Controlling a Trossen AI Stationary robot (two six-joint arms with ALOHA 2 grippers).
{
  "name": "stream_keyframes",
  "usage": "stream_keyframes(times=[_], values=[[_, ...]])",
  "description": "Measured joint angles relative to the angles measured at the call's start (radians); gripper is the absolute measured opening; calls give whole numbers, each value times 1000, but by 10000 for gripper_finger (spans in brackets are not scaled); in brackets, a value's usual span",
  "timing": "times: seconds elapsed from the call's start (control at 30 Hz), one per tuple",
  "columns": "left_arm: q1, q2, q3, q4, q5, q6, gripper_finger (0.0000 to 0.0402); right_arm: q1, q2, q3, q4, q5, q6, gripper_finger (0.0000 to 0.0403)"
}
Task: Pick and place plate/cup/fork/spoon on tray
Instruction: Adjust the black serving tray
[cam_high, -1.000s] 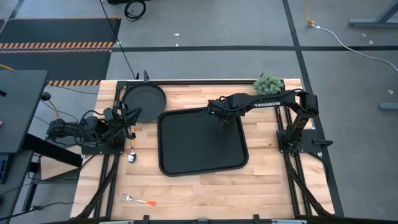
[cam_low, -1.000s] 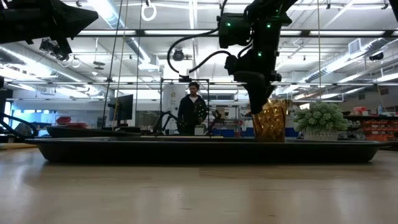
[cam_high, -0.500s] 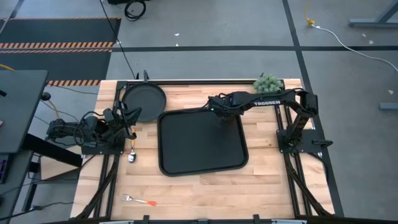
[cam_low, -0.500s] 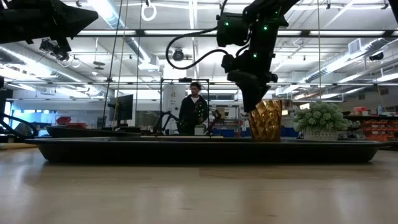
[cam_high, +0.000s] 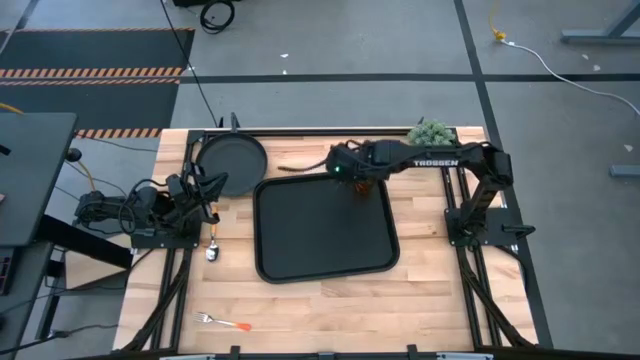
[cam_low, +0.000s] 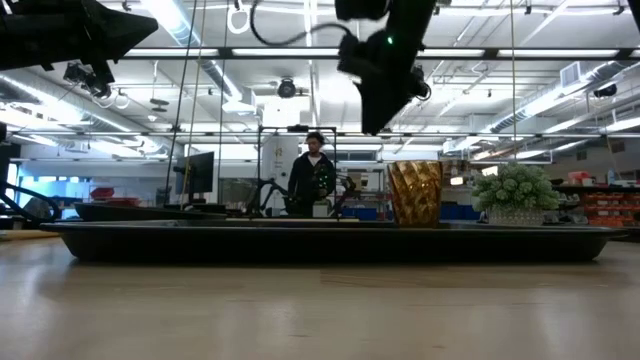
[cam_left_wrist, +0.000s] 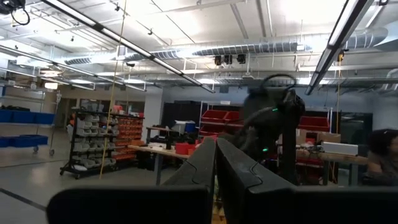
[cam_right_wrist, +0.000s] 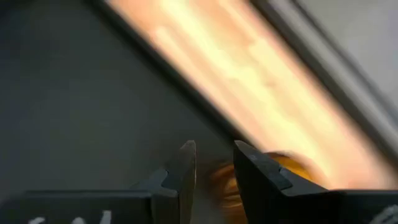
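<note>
The amber cup (cam_low: 414, 193) stands upright on its base on the far right part of the black tray (cam_high: 300, 250), and partly shows under the arm in the high view (cam_high: 363, 186). My right gripper (cam_low: 373, 125) hangs open above the cup, a little to its left, touching nothing. In its wrist view (cam_right_wrist: 214, 171) the cup (cam_right_wrist: 287, 167) shows below the fingers. The round black plate (cam_high: 232, 162) lies on the table's far left. The spoon (cam_high: 212, 250) and the fork (cam_high: 222, 322) lie on the wood left of the tray. My left gripper (cam_left_wrist: 216, 168) is shut and waits at the left edge.
A fuzzy green plant ball (cam_high: 430, 135) stands at the far right corner, close to the right arm. A person (cam_low: 312, 180) stands in the room beyond the table. Bare wood lies near the front edge and right of the tray.
My right gripper has carried the cup a little toward the table's left, set it upright on the tray and let go. It has then risen well clear of the cup, toward the far edge. The cup stands on its own.
</note>
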Motion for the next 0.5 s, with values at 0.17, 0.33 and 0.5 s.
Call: stream_keyframes(times=[0.17,0.33,0.5], values=[[0,0,0,-9,0,0,20,165,5,2,91,-132,87,114],[0,0,0,-9,0,-2,20,345,53,-2,199,-125,-5,114],[0,0,0,9,0,-44,20,438,159,-54,311,-10,-46,114]])
